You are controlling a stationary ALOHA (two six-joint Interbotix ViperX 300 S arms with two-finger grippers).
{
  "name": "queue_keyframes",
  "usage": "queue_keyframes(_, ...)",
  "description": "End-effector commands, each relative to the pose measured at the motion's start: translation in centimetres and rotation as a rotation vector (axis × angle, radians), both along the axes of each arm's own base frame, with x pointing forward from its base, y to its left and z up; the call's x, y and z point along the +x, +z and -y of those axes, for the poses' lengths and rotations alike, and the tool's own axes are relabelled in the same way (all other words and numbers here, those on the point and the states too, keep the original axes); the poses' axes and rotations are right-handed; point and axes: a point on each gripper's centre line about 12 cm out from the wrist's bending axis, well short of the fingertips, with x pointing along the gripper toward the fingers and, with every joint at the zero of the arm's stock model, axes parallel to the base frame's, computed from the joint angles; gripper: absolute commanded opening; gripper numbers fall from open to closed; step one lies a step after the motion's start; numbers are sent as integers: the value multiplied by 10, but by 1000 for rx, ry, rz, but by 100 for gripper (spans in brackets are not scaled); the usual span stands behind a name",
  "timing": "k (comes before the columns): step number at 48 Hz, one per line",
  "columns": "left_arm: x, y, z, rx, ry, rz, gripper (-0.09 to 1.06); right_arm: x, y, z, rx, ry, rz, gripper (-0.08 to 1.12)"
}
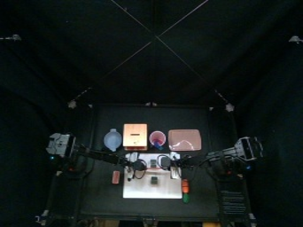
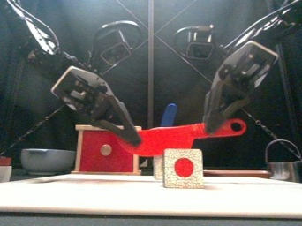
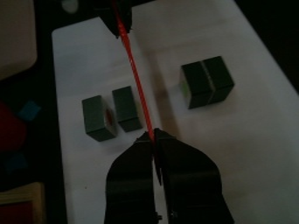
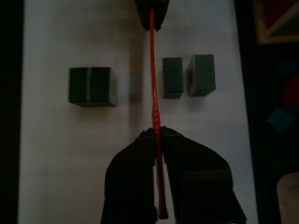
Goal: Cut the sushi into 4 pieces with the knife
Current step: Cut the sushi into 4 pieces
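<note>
A red toy knife [image 2: 179, 137] hangs level above the white cutting board [image 1: 169, 197], held at both ends. My left gripper [image 2: 127, 134] is shut on its blade end and my right gripper [image 2: 216, 124] is shut near the handle. In the left wrist view the knife [image 3: 135, 74] runs between a double block of dark green sushi [image 3: 208, 81] and two single slices [image 3: 96, 116], passing close by the nearer slice [image 3: 126, 109]. In the right wrist view the knife [image 4: 153, 83] runs between the double block [image 4: 91, 86] and the slices [image 4: 173, 77]. One slice [image 2: 179, 168] faces the front.
Behind the board stand a blue-grey bowl [image 1: 112, 139], a wooden box with a red drawer front [image 2: 106, 150], a red cup [image 1: 158, 137] holding a blue knife [image 2: 169, 115], and a pink tray [image 1: 186, 139]. A metal pot [image 2: 283, 163] sits at the right. Small toys [image 1: 186, 188] lie beside the board.
</note>
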Motion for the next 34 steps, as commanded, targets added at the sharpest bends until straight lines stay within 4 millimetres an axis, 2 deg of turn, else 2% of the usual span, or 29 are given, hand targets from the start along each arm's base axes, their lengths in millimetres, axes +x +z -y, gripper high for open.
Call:
queue_keyframes(1,2,16,19,2,-60,55,27,2,19,-5,17,11,63,13)
queue_keyframes(22,-1,10,43,-35,-84,34,27,0,3,-21,53,28,18,13)
queue_keyframes(34,0,0,45,-35,-86,10,27,2,-10,-25,62,26,-16,13)
